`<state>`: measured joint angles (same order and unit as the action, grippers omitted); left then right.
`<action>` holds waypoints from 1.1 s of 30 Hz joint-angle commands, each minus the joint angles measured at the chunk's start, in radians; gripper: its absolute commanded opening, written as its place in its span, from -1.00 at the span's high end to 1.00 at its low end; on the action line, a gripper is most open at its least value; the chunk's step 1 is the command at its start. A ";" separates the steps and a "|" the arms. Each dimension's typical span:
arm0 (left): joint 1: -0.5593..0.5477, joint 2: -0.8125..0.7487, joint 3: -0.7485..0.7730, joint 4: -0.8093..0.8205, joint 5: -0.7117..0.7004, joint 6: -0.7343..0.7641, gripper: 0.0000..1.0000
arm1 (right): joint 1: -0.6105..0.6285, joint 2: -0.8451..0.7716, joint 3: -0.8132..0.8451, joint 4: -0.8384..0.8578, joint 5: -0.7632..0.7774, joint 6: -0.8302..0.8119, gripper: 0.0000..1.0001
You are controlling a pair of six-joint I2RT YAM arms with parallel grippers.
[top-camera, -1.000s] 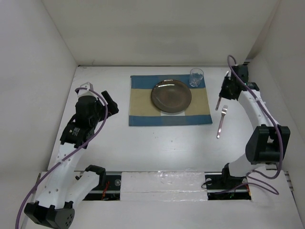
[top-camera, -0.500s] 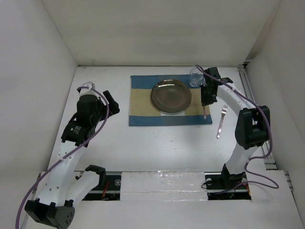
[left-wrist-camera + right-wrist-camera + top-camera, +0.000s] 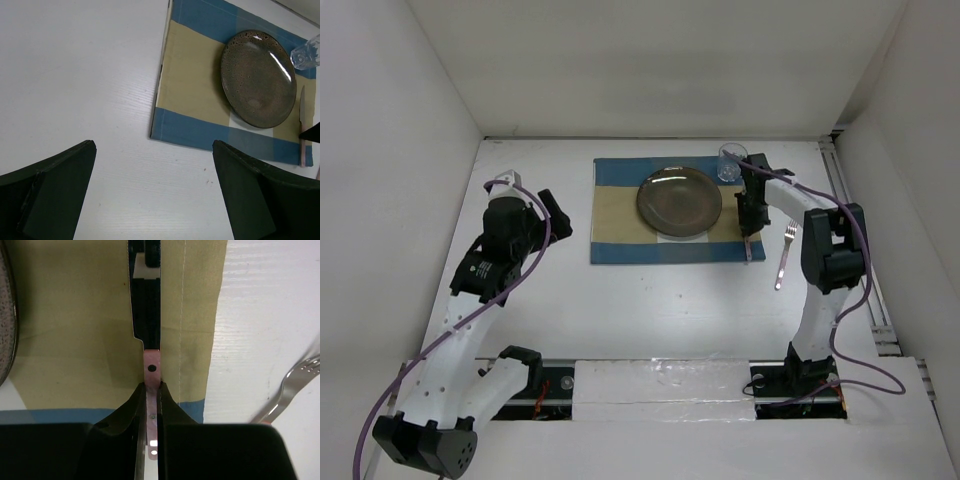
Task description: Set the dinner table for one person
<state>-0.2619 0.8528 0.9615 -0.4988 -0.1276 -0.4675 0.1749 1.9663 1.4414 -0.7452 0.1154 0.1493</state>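
Currently a knife (image 3: 152, 366) is pinched by its pink handle in the right gripper (image 3: 151, 390), blade over the right edge of the placemat (image 3: 75, 340), betw. plate (image 3: 679, 201) and fork (image 3: 285, 390). Meanwhile the left gripper (image 3: 152, 147) is held spread above the white table (image 3: 650, 310), left of the placemat.
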 commanded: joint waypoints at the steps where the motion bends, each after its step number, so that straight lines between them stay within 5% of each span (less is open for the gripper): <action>1: -0.003 0.000 0.002 0.028 0.009 0.020 -1.00 | -0.006 0.019 0.045 0.056 -0.003 -0.014 1.00; 26: -0.003 0.009 -0.007 0.037 0.028 0.020 -1.00 | -0.006 0.051 0.120 0.035 0.029 -0.033 0.98; 30: -0.003 0.009 -0.007 0.037 0.028 0.020 -1.00 | -0.006 0.060 0.120 0.026 0.038 -0.033 0.72; 33: -0.003 0.009 -0.007 0.037 0.028 0.020 -1.00 | -0.006 0.060 0.120 0.026 0.047 -0.033 0.13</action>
<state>-0.2619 0.8669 0.9611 -0.4961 -0.1055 -0.4603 0.1753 2.0182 1.5246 -0.7254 0.1390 0.1268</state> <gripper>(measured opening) 0.997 0.402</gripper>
